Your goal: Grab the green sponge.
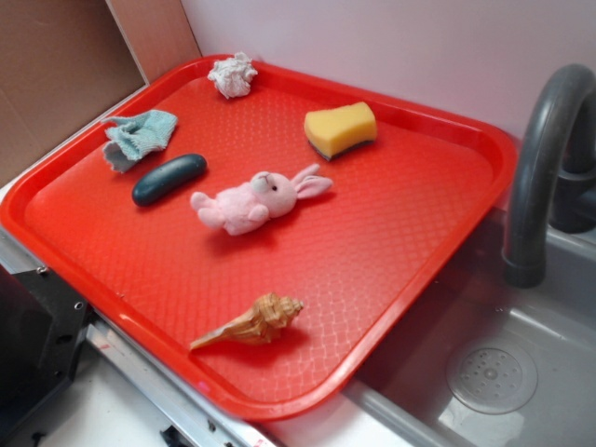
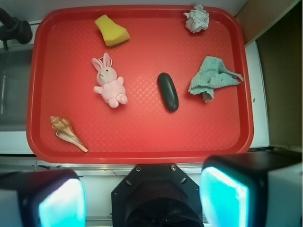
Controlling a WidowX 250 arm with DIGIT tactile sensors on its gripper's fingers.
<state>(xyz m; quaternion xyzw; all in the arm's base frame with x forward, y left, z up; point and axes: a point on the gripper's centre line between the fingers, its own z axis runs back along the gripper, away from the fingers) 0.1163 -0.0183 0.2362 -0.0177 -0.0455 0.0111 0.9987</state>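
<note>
- Sponge position first: the green sponge (image 2: 111,31) lies at the far edge of the red tray (image 2: 142,153), up and to the left in my wrist view, well apart from my pincer (image 2: 142,198).
- Its yellow foam faces up; in the exterior view the green sponge (image 1: 341,128) shows only a thin dark layer along its lower edge.
- Its long axis runs slantwise across my wrist view, upper left to lower right.
- Between us sit the pink plush rabbit (image 2: 109,81) and, further right, the dark green pebble (image 2: 168,91); neither touches the sponge.
- My pincer is spread wide, grasping nothing: the two fingers (image 2: 222,196) stand far apart at the bottom of the wrist view.
- I hang high, outside the near rim, looking straight down; the exterior view does not show my arm.
- My judgement: I must travel forward and left, turn the wrist across the short side, then descend.
</note>
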